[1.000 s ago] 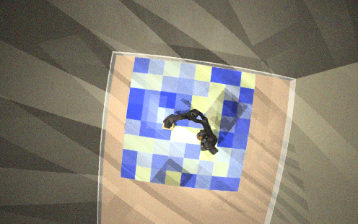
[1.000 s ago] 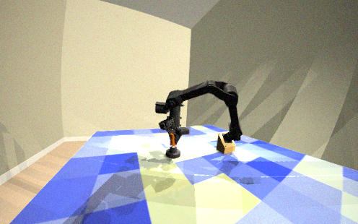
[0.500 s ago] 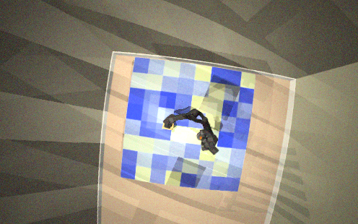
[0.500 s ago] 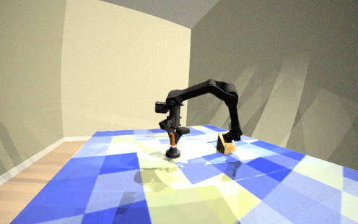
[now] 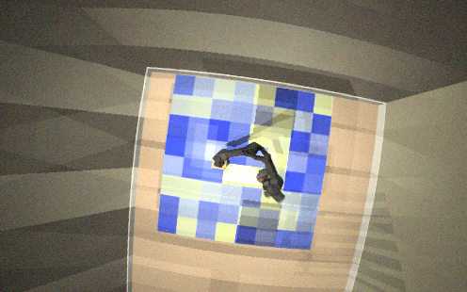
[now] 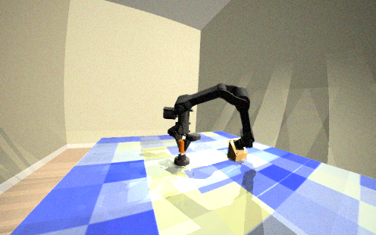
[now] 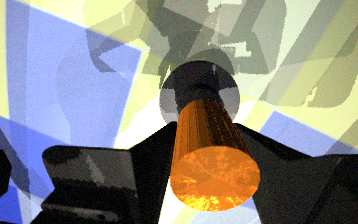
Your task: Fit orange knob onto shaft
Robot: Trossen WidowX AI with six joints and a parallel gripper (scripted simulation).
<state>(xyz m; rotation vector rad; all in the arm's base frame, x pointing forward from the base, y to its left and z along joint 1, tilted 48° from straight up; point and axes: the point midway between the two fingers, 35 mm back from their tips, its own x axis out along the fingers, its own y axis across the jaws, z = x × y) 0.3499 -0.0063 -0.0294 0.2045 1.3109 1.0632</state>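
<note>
The orange knob point(image 6: 182, 146) point(image 7: 216, 177) is upright between the fingers of my gripper point(image 6: 182, 148) point(image 7: 204, 127), which is shut on it. In the top view only a small orange spot of the knob shows. The dark round pedestal point(image 6: 182, 161) point(image 7: 172, 97) stands right below the knob. In the exterior view a narrow pale gap shows between the knob's lower end and the pedestal's top; whether it is the shaft is too small to tell. The shaft's flat side and the knob's hole are hidden.
The arm's base stands on a tan wooden block point(image 6: 236, 153) point(image 5: 217, 165), right of the pedestal in the exterior view. A blue and yellow checkered mat point(image 5: 188, 207) point(image 6: 125, 170) lies under everything, with shadows of the arm across it.
</note>
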